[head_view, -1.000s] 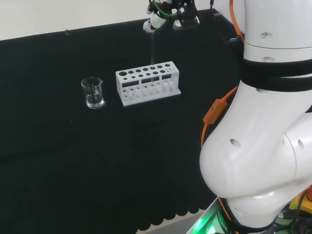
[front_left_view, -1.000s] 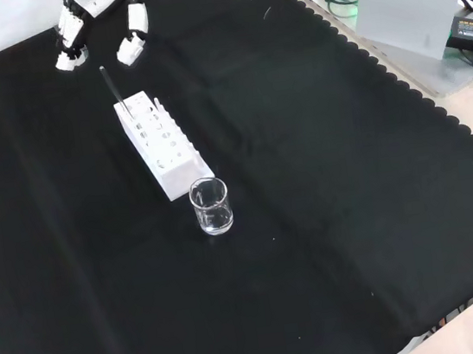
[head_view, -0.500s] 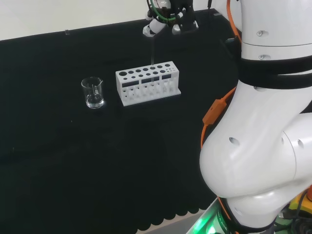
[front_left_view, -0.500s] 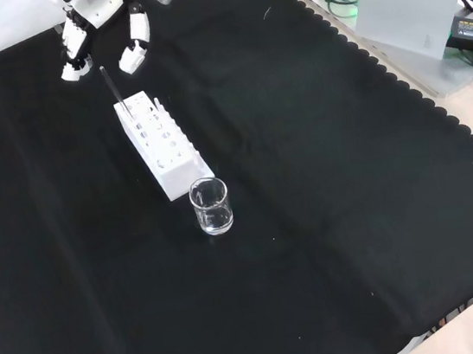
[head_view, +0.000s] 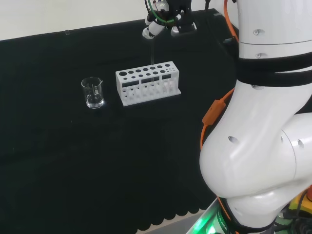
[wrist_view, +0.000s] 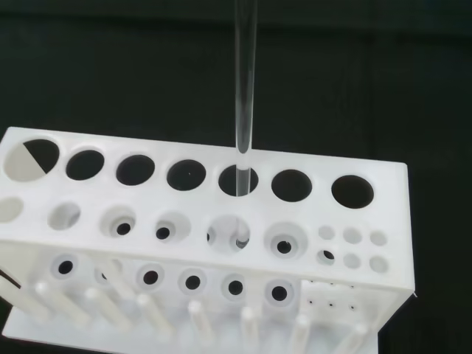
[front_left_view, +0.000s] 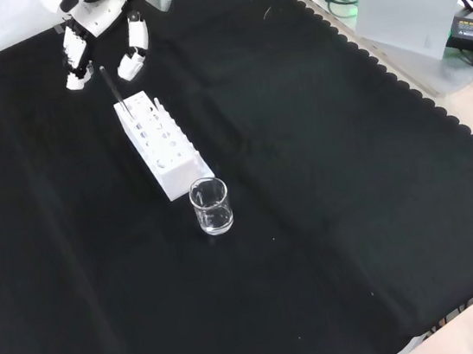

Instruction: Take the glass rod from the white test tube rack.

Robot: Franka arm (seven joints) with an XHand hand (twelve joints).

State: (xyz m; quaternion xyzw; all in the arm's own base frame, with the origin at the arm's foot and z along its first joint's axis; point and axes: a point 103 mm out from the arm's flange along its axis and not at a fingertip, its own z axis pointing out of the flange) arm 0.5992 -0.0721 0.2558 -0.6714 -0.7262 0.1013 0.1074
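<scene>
Your hand point(front_left_view: 102, 20) hangs over the far end of the rack point(front_left_view: 163, 147) in the front view, fingers point(front_left_view: 75, 63) relaxed and spread, gripping nothing. The rod point(front_left_view: 113, 90) stands upright in the rack, and in that view its tip rises between two fingertips; whether either one touches it cannot be told.

In the head view the hand point(head_view: 165, 22) sits at the top edge of the picture, above the rack point(head_view: 147, 82), with the rod point(head_view: 152, 53) running straight down from just beneath a fingertip into a hole in the back row, toward the rack's right end. The wrist view shows the rod point(wrist_view: 244, 96) seated in the third hole from one end of the row of big holes, the rack point(wrist_view: 199, 243) otherwise holding no ware, its neighbouring holes open on both sides.

A beaker point(head_view: 93, 92) stands just beside the rack's left end in the head view, apart from it; in the front view the beaker point(front_left_view: 211, 206) sits right at the rack's near end, well away from the rod. You have bare cloth point(front_left_view: 338, 216) on every other side of the rack. The cloth's scalloped edge runs along the front view's right, with boxes and cables point(front_left_view: 424, 12) beyond it, well apart from the rack. The arm point(head_view: 263, 126) bulks at the head view's right.
</scene>
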